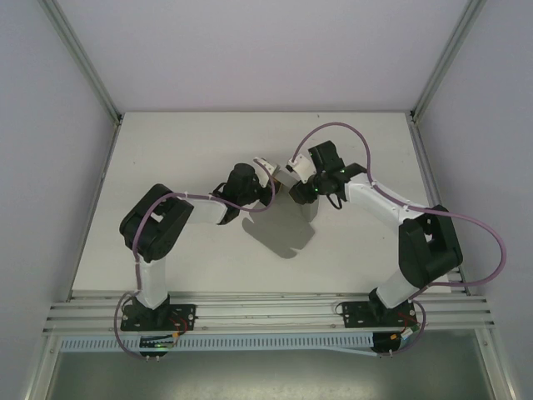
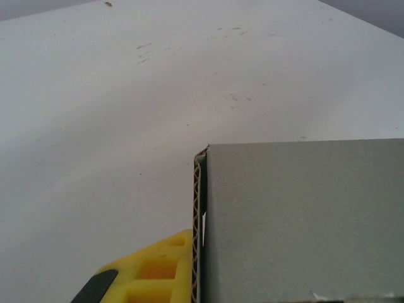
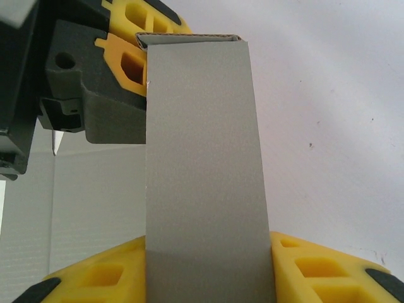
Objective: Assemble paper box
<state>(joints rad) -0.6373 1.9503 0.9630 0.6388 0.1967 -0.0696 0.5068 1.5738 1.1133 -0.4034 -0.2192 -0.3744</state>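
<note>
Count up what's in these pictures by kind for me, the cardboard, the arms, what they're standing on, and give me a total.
paper box: 1
robot arms: 2
table: 1
Total: 4

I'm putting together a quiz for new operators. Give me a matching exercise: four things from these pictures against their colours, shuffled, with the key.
Things:
1. paper box
2. right gripper's fingers
3. table
4. arm cable

Colours:
a. white
b. purple
c. grey
d. yellow

Pairs: 1-c, 2-d, 3-a, 4-b
</note>
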